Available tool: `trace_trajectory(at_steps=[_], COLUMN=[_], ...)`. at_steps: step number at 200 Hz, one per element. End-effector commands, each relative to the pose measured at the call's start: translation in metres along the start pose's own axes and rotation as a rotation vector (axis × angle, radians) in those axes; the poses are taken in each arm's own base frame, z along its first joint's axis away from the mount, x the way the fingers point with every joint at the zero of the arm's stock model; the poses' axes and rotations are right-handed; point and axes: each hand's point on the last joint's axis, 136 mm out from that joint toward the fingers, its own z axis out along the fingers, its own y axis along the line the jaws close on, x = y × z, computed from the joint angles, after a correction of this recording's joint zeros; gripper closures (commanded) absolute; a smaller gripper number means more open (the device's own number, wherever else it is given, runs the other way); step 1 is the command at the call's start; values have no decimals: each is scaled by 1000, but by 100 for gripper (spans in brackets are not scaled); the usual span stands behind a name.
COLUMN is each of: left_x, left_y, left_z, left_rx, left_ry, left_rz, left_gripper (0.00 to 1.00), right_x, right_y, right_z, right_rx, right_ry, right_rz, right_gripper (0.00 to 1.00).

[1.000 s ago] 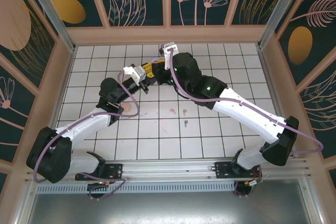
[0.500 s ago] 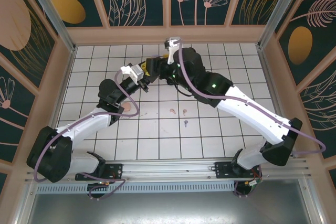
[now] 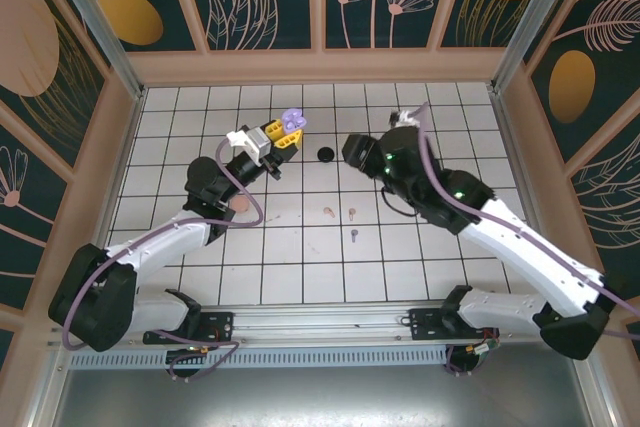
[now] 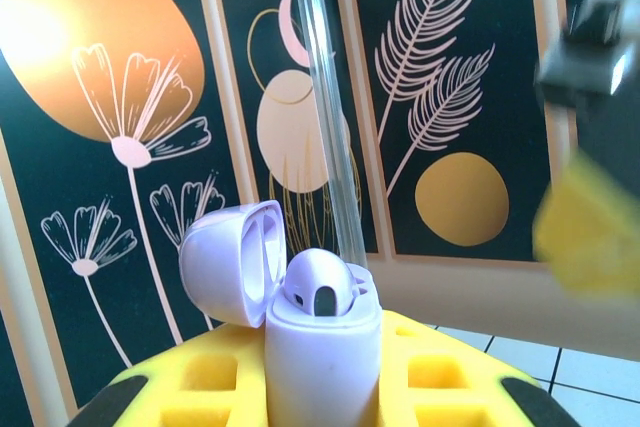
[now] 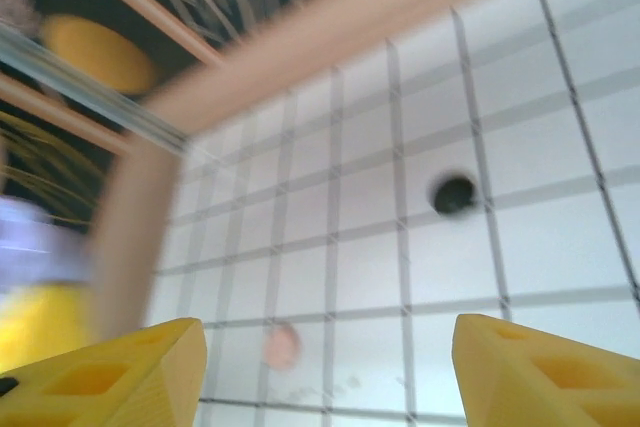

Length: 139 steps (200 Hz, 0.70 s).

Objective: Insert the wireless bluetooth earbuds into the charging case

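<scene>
My left gripper (image 3: 277, 138) is shut on an open lilac charging case (image 3: 291, 124), held up off the floor. In the left wrist view the case (image 4: 325, 352) stands between the yellow fingers (image 4: 440, 377), lid (image 4: 228, 262) swung back to the left, with one lilac earbud (image 4: 320, 292) seated in its near slot. My right gripper (image 3: 349, 148) hangs open and empty to the right of the case, its jaws wide apart (image 5: 330, 377). Three small earbuds lie on the tiles: a pale pink one (image 3: 328, 212), one beside it (image 3: 351, 212) and a lilac one (image 3: 356, 233).
A round black item (image 3: 326, 154) (image 5: 455, 194) lies on the tiles between the two grippers. A pink round item (image 3: 243, 205) (image 5: 282, 345) sits by the left forearm, partly behind its cable. Wooden walls enclose the tiled floor (image 3: 420, 247).
The right gripper has pulled back from over the case to the right and lower, now open. The lilac case shows uncovered in the left gripper, which shifted slightly.
</scene>
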Motion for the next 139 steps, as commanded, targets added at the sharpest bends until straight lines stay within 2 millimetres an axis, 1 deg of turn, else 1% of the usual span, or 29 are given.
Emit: trace_trajectory(at_steps=[1,14,28,60,76,96,126,139], left_x=[-14,-15,-16,-15,-16,-17,-20,-21], left_y=[-4,-4,-4,-6,-7,-8,-10,-10], left_z=[-2,-2,-3,-7,-9,-10,-11,-12], left_rx=[10,11,11,9,13,16,23,25], left_ry=[-43,-45,-46,-44,-50,-56,-65,-68], left_rz=[-1,-8,-9,-10,-12,-13,-10,-7], left_gripper=[100,100,100,100,100,100,100,100], right_x=[59,88,114,155,170,184,197,200], right_y=[-55,-72,-89,-116,-125,-134,-144,-148], right_z=[24,36,47,65,71,79,88,91], right_rx=[196,257,317,418,460,504,546,558], right_ry=[176,259,327,445,494,539,575,586], right_rz=[100,114,119,54,6,-36,-71,-80], right_gripper=[35,37,38,43,47,53,58,59])
